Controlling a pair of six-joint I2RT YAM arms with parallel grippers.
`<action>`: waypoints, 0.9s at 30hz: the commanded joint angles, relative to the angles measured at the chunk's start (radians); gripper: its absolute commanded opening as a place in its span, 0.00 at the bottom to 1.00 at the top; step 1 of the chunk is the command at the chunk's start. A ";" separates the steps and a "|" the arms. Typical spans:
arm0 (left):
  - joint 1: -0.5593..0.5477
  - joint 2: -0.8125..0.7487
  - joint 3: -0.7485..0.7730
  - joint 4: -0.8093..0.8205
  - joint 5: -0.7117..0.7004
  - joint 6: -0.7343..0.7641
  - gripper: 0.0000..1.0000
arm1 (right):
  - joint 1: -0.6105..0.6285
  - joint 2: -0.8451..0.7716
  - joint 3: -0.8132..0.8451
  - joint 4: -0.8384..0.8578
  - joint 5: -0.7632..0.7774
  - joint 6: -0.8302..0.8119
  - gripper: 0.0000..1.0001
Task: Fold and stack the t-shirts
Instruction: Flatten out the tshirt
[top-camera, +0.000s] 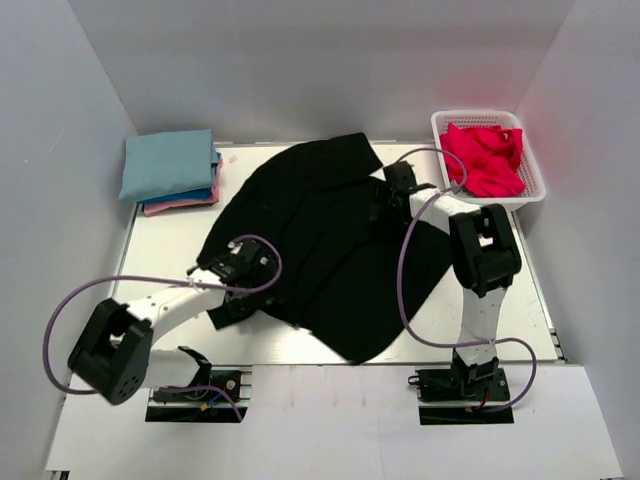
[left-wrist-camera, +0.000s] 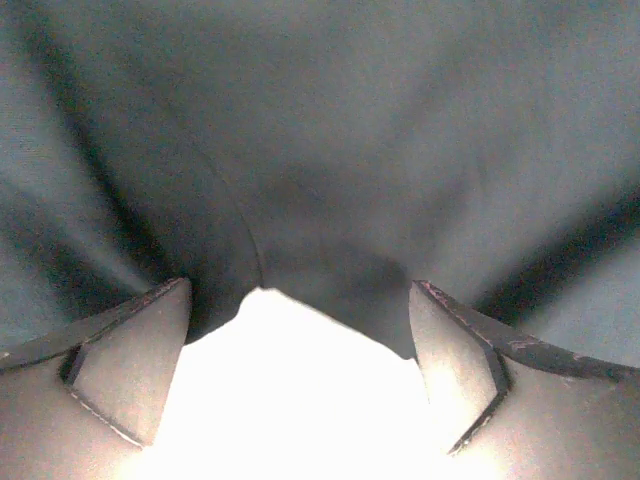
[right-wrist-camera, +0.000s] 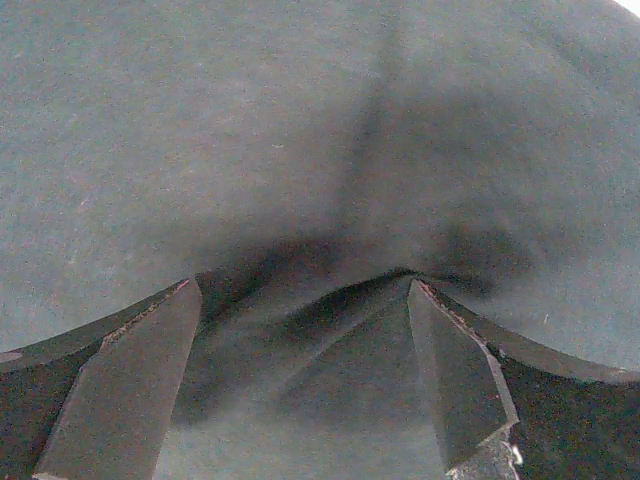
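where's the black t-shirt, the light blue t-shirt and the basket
black t-shirt (top-camera: 330, 250): top external view, middle of the spread cloth
light blue t-shirt (top-camera: 168, 163): top external view, its upper face, on top of the folded stack
basket (top-camera: 478, 116): top external view, far rim

Black t-shirt (top-camera: 320, 240) covers the middle of the tabletop (top-camera: 165, 245), under my left tool (top-camera: 232, 300) and right tool (top-camera: 385, 205). Bare lanes run down the left and right sides. Folded stack (top-camera: 170, 165) blocks the far left corner, white basket (top-camera: 533, 170) the far right; walls (top-camera: 60, 150) close in on three sides
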 joint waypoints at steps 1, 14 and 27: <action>-0.070 -0.077 0.008 -0.052 0.293 0.056 0.99 | -0.042 0.046 0.125 -0.015 -0.075 -0.143 0.90; -0.083 0.149 0.496 0.007 -0.402 0.195 0.99 | -0.016 -0.582 -0.398 0.077 -0.218 -0.036 0.90; 0.115 0.934 1.203 -0.012 -0.535 0.416 0.99 | -0.007 -0.693 -0.749 0.154 -0.195 0.095 0.90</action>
